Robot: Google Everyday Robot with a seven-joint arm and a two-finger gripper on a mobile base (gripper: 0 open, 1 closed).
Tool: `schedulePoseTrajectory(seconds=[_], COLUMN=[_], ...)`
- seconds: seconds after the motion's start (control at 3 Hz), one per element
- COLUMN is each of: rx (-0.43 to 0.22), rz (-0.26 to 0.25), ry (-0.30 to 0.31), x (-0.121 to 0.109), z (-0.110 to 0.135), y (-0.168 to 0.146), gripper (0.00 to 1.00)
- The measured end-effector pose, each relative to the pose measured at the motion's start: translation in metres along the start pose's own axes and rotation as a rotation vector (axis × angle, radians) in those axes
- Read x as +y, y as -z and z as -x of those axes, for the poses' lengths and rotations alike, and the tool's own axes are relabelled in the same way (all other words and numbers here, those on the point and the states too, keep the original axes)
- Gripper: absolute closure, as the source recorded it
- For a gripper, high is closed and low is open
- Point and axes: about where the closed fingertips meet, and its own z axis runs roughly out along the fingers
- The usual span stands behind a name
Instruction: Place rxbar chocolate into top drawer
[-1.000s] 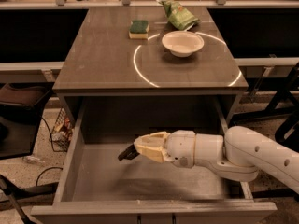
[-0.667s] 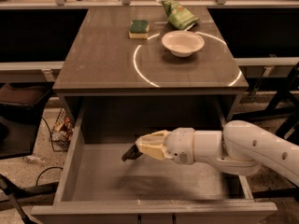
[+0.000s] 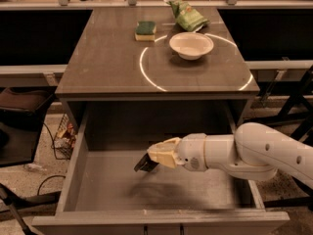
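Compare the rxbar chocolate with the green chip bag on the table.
The rxbar chocolate is dark and flat; the green chip bag is crinkled and bulkier. The rxbar chocolate is tilted at the opening pincer inside the top drawer, above its floor; the green chip bag lies free at the far edge of the table. Both are packaged snacks.

Cream claw (image 3: 154, 157) in grey drawer (image 3: 74, 166)

1 view only, high and in front, fairly near, looking down over the open drawer (image 3: 76, 173) toward the table's (image 3: 107, 58) far edge. Gripper (image 3: 152, 156) above drawer middle, releasing snack bar (image 3: 144, 164).
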Motion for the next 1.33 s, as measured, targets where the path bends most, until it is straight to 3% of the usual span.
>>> schedulePoseTrajectory(seconds=[1.0, 1.33], rx=[0.002, 0.003], rz=[0.008, 0.011], ry=[0.006, 0.008], x=[0.0034, 0.0044], z=[0.0021, 0.0027], y=[-0.0034, -0.0045], gripper=[0.12, 0.0])
